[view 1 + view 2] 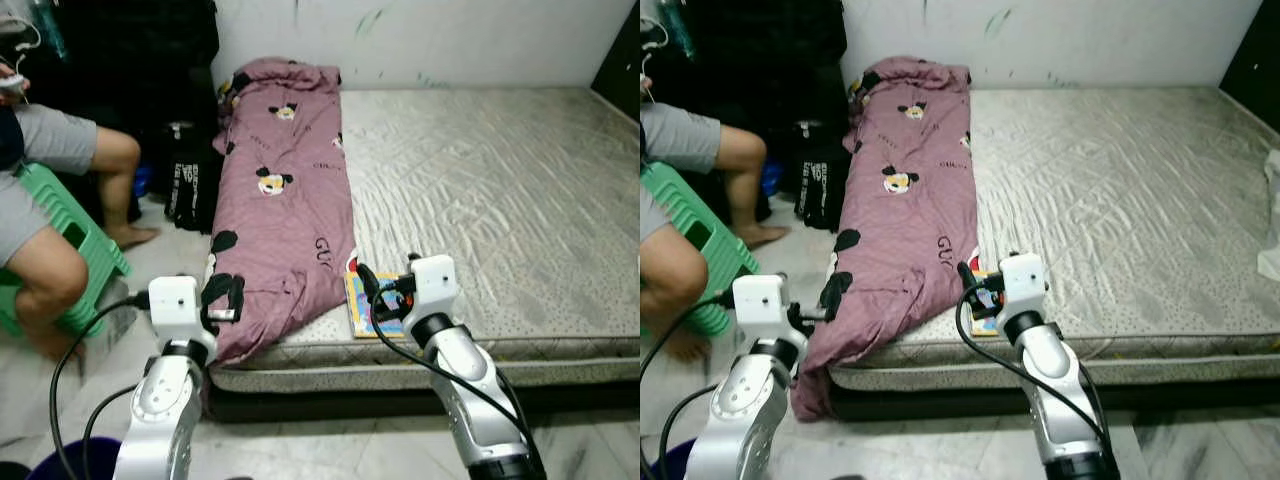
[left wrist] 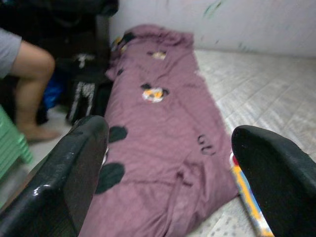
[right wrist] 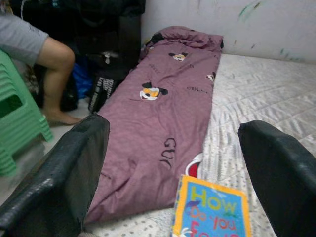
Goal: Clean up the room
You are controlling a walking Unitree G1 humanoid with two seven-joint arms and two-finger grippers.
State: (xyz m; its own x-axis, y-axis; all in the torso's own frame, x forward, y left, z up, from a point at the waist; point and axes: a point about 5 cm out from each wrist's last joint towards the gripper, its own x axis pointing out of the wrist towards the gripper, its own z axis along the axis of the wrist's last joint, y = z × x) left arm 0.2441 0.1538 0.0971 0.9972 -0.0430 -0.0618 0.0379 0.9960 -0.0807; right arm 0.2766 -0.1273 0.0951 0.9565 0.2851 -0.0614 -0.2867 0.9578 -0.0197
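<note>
From the head views, the right gripper (image 1: 372, 288) hovers over the picture book (image 1: 362, 305) at the mattress (image 1: 500, 190) edge. In the right wrist view its fingers (image 3: 54, 182) gape wide, book between them: I'd lower squarely before closing. The left wrist view shows the left gripper (image 2: 168, 182) equally wide, facing the purple blanket (image 2: 158, 143).

Silver arms with white wrist blocks, looping black cables and glossy black fingers (image 2: 74, 177).

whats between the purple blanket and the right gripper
A colourful book lies on the mattress beside the purple blanket, just ahead of the open right gripper; clearest in the right wrist view.
</note>
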